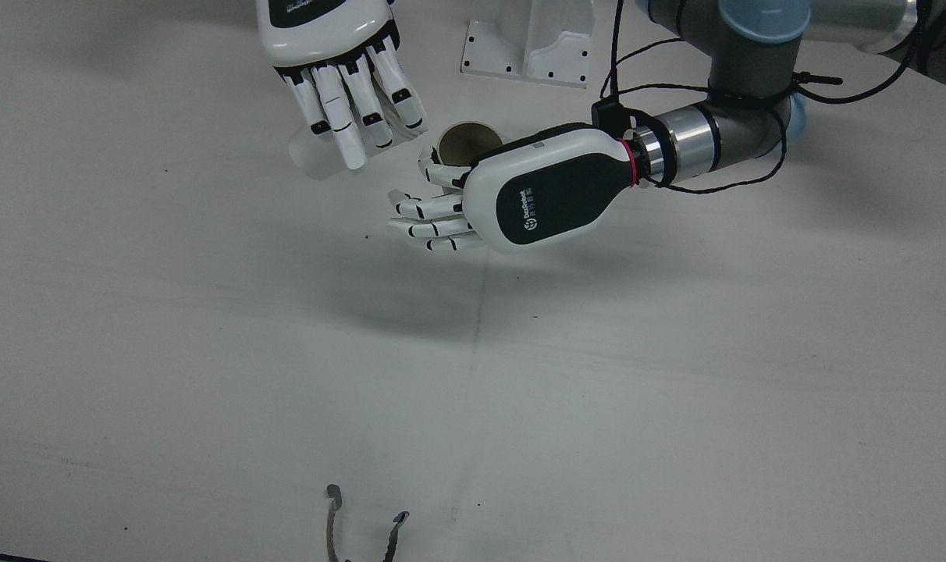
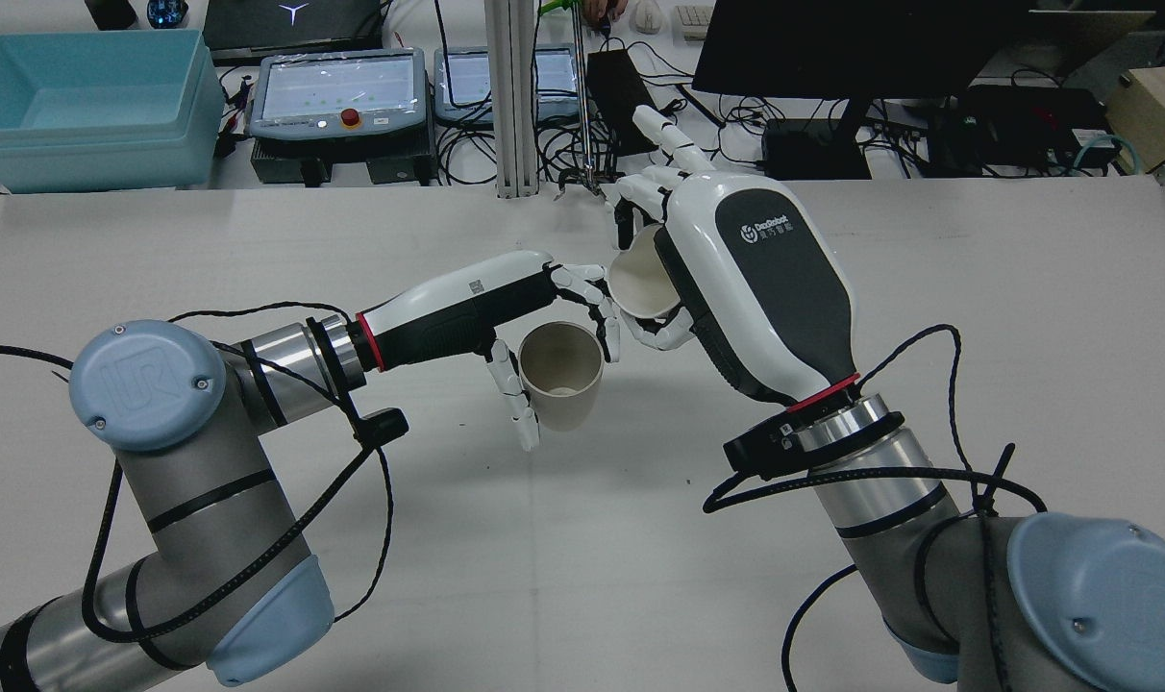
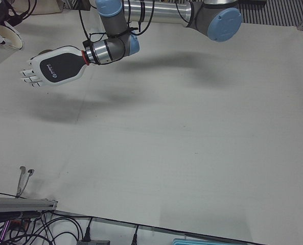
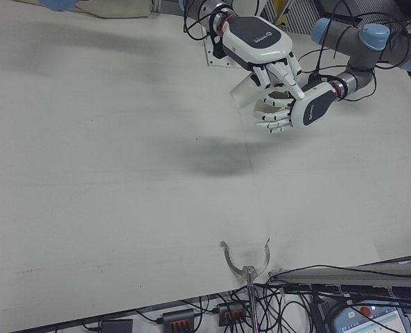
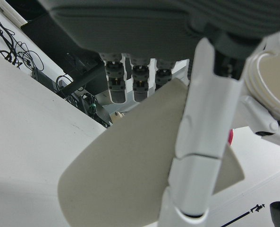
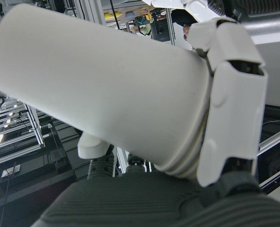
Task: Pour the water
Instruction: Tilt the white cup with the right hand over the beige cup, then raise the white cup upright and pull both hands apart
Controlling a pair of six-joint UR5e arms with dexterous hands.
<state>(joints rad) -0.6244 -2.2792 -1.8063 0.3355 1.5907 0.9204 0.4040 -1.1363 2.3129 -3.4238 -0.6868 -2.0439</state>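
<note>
Left hand [image 2: 506, 298] wrapped around tan cup [image 2: 560, 373], held upright above worktop [image 2: 582, 538]. Just beside, white cup [image 2: 640, 281] gripped in right hand [image 2: 736, 279], tipped with mouth toward tan cup's rim, lip near but seemingly not over the opening. Risk of spilling onto worktop or left fingers if tilted further before mouths line up; risk of knocking rims, jolting either grip
</note>
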